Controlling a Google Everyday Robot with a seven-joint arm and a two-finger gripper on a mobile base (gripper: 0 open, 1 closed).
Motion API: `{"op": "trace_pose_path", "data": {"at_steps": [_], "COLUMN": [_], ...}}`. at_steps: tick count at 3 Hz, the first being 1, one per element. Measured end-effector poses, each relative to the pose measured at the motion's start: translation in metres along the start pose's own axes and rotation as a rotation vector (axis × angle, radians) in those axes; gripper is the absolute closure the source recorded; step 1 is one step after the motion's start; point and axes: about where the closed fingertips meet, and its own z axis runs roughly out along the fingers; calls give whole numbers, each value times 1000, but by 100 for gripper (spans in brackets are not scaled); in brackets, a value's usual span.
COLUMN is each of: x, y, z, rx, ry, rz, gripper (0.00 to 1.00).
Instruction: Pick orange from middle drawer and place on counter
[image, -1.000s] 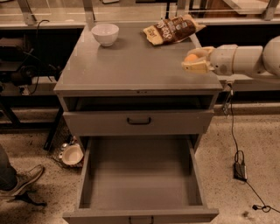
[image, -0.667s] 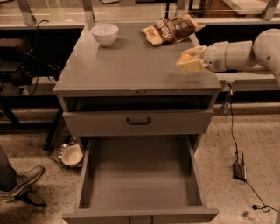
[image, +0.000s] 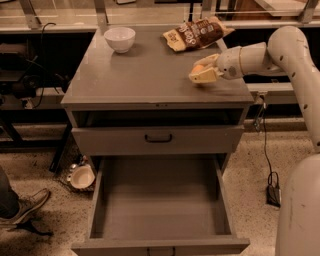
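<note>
The gripper (image: 204, 74), closed around the orange (image: 198, 68), hovers low over the right side of the counter (image: 135, 80), the middle drawer (image: 160, 205) open and bare, so seemingly only the set-down remains.

The cream-yellow gripper (image: 202, 75) hangs over the right side of the plain grey counter (image: 145, 80), its jaws clasping the orange (image: 199, 68), which is a warm orange-yellow. The arm (image: 260, 55) is off-white. The middle drawer (image: 160, 207) is the same flat grey. The bowl (image: 120, 39) is white. The snack bag (image: 195, 34) is brown and tan, with what may be pale lettering.
</note>
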Motion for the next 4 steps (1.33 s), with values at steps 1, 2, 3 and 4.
{"op": "trace_pose_path", "data": {"at_steps": [1, 2, 3, 4], "x": [0, 0, 0, -1], "y": [1, 0, -1, -1], "z": [10, 15, 17, 17], "rx": [-24, -32, -36, -37], "ry": [5, -13, -22, -26], "rz": [-3, 15, 23, 26], "gripper": [82, 51, 28, 5]}}
